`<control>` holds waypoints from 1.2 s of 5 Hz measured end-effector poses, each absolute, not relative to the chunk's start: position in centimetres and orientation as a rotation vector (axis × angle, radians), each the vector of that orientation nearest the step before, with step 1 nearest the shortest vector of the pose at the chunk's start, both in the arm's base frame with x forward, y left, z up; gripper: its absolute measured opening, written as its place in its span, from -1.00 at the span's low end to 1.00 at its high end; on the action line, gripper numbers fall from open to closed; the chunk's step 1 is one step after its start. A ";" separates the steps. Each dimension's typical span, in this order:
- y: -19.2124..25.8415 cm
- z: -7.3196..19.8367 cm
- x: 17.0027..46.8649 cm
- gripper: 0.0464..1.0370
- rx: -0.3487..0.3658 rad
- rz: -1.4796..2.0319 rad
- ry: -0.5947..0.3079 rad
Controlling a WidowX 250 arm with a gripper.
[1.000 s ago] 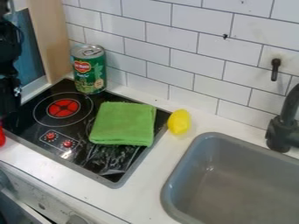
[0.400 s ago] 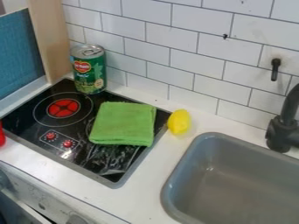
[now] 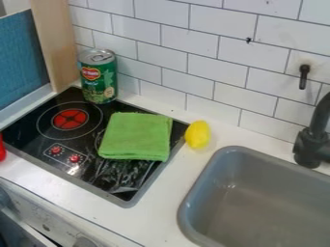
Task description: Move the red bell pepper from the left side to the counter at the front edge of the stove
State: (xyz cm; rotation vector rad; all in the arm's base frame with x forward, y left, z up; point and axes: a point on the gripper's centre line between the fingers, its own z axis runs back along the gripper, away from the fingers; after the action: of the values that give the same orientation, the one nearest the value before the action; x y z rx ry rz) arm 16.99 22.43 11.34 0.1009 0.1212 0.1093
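White tiles (image 3: 222,46) are lining the wall behind the stovetop (image 3: 87,176), while a pale counter (image 3: 164,205) is surrounding it. To the right of the stovetop, a gray sink (image 3: 258,202) is sitting sunk in the counter. A blue panel (image 3: 22,58) is standing to its left, with a light wooden board (image 3: 55,43) rising at its back left corner.

Whether the gripper's jaws are standing apart, closing together or clamping on anything cannot be told, nor can the arm's current pose. One second earlier, the black arm was hanging at the left of the stovetop, in front of the blue panel; it has since left that spot, and the panel is now standing uncovered. Everything on and around the stovetop is keeping its place.

A dark faucet (image 3: 312,140) is curving up well to the right of the stovetop. Folded flat, a green cloth (image 3: 135,136) is lying on the stovetop's right half. A green can (image 3: 99,79) is standing upright at its back edge, and a yellow lemon (image 3: 198,134) is resting on the counter just beside its right edge. Part of a red object (image 3: 2,148) is showing by its left corner.
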 end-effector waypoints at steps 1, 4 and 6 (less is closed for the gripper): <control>22.5 10.9 17.4 0.95 0.095 0.102 0.105; 22.6 9.7 17.9 0.95 0.085 0.089 0.089; 22.8 9.1 18.2 0.95 0.083 0.076 0.086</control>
State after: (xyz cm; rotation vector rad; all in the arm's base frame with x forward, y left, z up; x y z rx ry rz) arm 18.25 22.81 9.07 0.0827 0.0857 0.0763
